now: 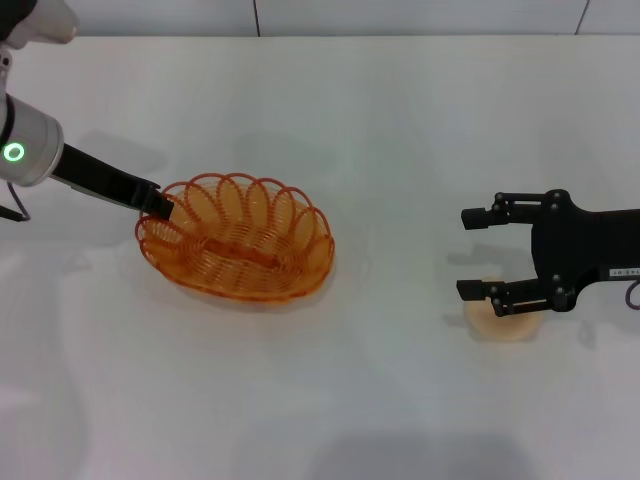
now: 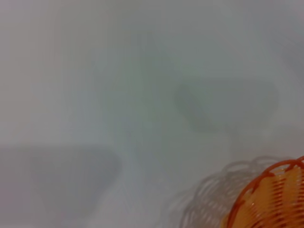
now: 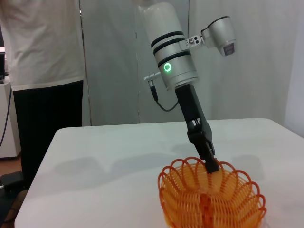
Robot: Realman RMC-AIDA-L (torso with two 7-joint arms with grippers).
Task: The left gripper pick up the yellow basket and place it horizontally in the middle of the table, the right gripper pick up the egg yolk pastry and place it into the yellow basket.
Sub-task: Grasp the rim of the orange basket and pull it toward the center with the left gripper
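Only an unreadable label on right pincer.

A green ring light is glowing on the silver-white left arm with three black bands, a black cable trailing beside its black left gripper.

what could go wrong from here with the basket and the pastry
1. The left end effector meets the yellow basket only at its rim, at one end; such an off-centre hold might let the basket tilt or swing.
2. The right end effector is open over the egg yolk pastry, which one finger partly hides; a close that is off-centre could nudge or squash it.
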